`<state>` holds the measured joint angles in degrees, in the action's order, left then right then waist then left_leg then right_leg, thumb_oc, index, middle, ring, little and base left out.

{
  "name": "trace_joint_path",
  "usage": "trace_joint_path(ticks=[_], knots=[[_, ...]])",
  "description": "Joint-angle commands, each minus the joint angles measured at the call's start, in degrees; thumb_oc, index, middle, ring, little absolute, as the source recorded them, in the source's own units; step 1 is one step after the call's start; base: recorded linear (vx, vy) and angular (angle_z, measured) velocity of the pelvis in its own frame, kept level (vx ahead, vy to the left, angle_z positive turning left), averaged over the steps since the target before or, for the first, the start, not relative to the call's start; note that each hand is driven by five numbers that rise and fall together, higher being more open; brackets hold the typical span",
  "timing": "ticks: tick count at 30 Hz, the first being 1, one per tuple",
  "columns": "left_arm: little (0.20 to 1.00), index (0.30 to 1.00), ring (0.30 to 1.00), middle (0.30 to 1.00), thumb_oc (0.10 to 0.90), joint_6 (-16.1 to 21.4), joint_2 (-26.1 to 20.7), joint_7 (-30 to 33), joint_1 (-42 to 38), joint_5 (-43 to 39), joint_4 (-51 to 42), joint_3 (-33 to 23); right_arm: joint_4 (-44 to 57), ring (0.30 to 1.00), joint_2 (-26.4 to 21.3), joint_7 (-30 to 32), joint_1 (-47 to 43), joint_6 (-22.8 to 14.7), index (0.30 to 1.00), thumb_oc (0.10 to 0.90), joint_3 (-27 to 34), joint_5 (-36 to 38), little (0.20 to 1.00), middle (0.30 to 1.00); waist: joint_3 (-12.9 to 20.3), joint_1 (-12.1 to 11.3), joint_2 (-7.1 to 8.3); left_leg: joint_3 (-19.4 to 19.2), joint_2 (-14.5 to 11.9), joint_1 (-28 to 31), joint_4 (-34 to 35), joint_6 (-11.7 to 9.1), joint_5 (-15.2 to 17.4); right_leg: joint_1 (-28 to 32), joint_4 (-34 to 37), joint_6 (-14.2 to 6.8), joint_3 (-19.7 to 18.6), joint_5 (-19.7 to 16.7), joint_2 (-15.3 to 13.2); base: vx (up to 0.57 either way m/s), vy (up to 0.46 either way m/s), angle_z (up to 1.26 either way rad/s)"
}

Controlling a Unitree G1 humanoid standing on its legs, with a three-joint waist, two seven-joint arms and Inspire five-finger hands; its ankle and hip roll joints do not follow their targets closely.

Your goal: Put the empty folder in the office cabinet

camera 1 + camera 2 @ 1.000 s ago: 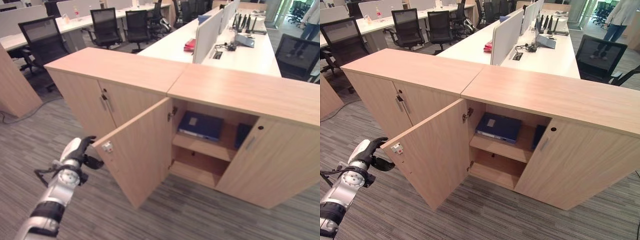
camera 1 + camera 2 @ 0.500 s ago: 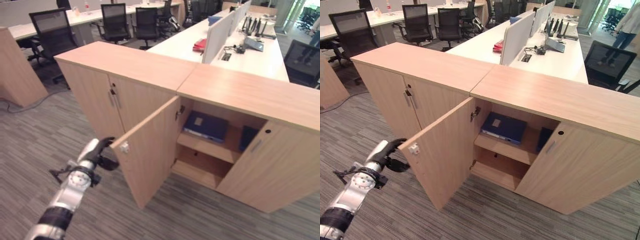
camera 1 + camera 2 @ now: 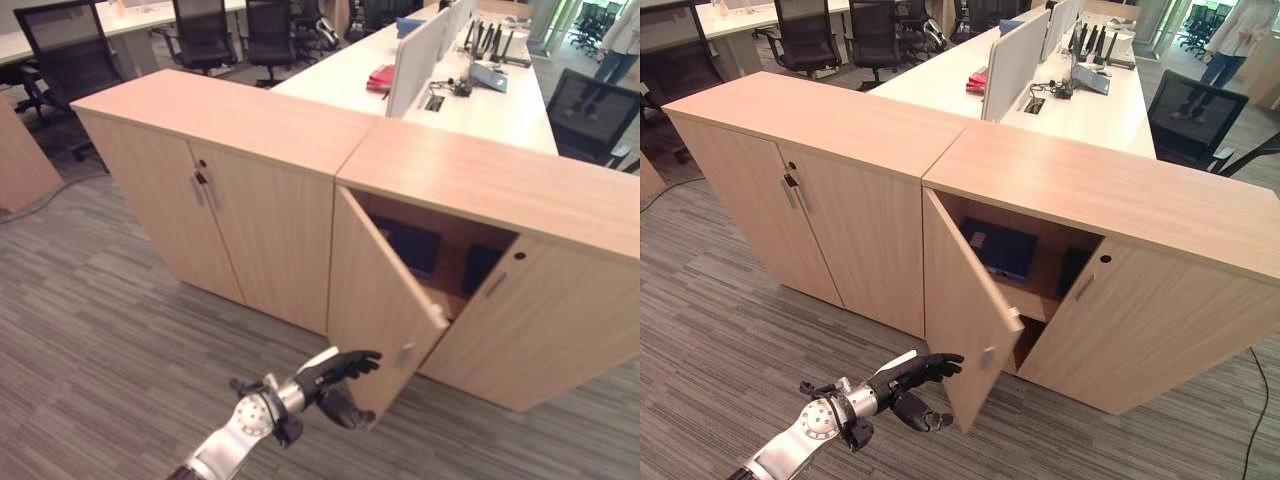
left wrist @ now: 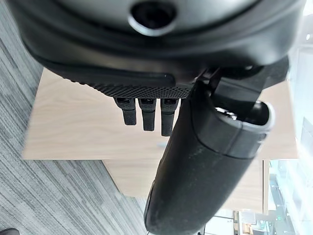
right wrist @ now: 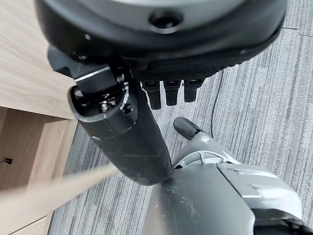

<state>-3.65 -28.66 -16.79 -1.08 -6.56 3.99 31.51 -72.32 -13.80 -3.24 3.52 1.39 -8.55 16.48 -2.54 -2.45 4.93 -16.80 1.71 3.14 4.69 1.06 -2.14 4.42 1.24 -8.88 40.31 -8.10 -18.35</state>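
The blue folder [image 3: 1000, 248] already lies on the cabinet shelf [image 3: 1040, 290], and the left hand [image 3: 335, 378], fingers straight and holding nothing, presses the half-open door [image 3: 375, 300], which remains to be closed.

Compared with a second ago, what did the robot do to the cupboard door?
The left robot hand has swung the open door partway shut, following its outer face toward the cabinet; its fingers are straight against the door. The camera also shifted. The blue folder stays lying on the upper shelf, and the other doors stay closed.
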Motion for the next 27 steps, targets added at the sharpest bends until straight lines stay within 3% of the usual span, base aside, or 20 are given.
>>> trace_joint_path(ticks=[1, 5, 9, 16, 22, 25, 27], knots=[[0.900, 0.900, 0.900, 0.900, 0.800, 5.30, 1.36, -0.05, -6.87, -2.42, -5.80, -1.53, -1.55, 0.900, 5.60, -1.61, -1.37, 0.34, 0.900, 0.800, -4.24, 0.35, 0.900, 0.900, 1.60, -0.39, -0.90, 1.24, -1.38, 1.57, 0.02, -1.94, 6.49, -4.36, 1.77, -4.77, 0.76, -4.94, -1.40, 0.00, 0.000, 0.00], [0.900, 0.900, 0.900, 0.900, 0.800, 5.05, 2.30, -0.36, -10.08, -2.08, -4.45, 0.89, -1.75, 0.900, 5.42, -1.88, -1.94, 0.68, 0.900, 0.800, -5.62, -0.30, 0.900, 0.900, 0.99, 0.45, -1.38, 0.83, -1.69, 1.63, -0.01, -2.24, 6.41, -4.82, 1.89, -4.43, 0.38, -4.57, -1.19, 0.00, -0.036, 0.01], [0.900, 0.900, 0.900, 0.900, 0.800, 5.60, 3.81, 1.21, -14.58, 2.06, 0.86, 2.27, 0.22, 0.900, 4.06, -1.80, -2.25, 0.40, 0.900, 0.800, -5.78, -0.06, 0.900, 0.900, 0.90, 3.02, -1.99, -1.12, -2.58, 1.92, 0.00, -2.76, 6.47, -6.11, 2.70, -3.80, -1.76, -4.01, 0.20, 0.02, -0.044, -0.13], [0.900, 0.900, 0.900, 0.900, 0.800, 5.29, 4.31, 2.09, -12.13, 1.86, 4.16, -0.06, -1.68, 0.900, 2.86, -1.85, -1.46, 0.76, 0.900, 0.800, -4.49, -1.04, 0.900, 0.900, 1.42, 4.76, -2.67, -4.10, -4.55, 3.11, -0.11, -3.73, 6.95, -7.58, 2.89, -2.59, -4.77, -2.47, 2.45, 0.06, -0.057, -0.41], [0.900, 0.900, 0.900, 0.900, 0.800, 0.61, 6.65, 1.47, -2.83, -5.78, 13.30, -5.31, -2.12, 0.900, 1.97, -2.59, -2.73, 1.49, 0.900, 0.800, -4.25, -0.74, 0.900, 0.900, 2.63, 6.02, -3.93, -8.45, -9.12, 5.62, -3.07, -5.97, 7.71, -7.20, 3.11, 0.14, -8.61, 1.68, 7.35, 0.11, -0.125, -0.42], [0.900, 0.900, 0.900, 0.900, 0.800, 0.83, 7.12, 3.71, -1.51, -3.86, 17.15, -7.50, -0.60, 0.900, 1.76, -2.80, -3.71, 1.65, 0.900, 0.800, -5.32, -0.13, 0.900, 0.900, 2.90, 5.88, -3.95, -8.95, -11.39, 5.24, -7.06, -7.13, 8.46, -6.36, 3.02, 1.87, -9.96, 4.19, 9.57, 0.11, -0.193, -0.38], [0.900, 0.900, 0.900, 0.900, 0.800, 0.86, 7.59, 5.36, -3.03, -2.71, 20.22, -7.73, 1.98, 0.900, 1.62, -2.63, -4.46, 1.75, 0.900, 0.800, -7.03, 0.37, 0.900, 0.900, 1.58, 5.77, -3.31, -8.24, -15.68, 1.09, -19.78, -8.67, 7.77, -4.85, 3.02, 4.25, -11.16, 6.76, 11.75, 0.06, -0.270, -0.21]])
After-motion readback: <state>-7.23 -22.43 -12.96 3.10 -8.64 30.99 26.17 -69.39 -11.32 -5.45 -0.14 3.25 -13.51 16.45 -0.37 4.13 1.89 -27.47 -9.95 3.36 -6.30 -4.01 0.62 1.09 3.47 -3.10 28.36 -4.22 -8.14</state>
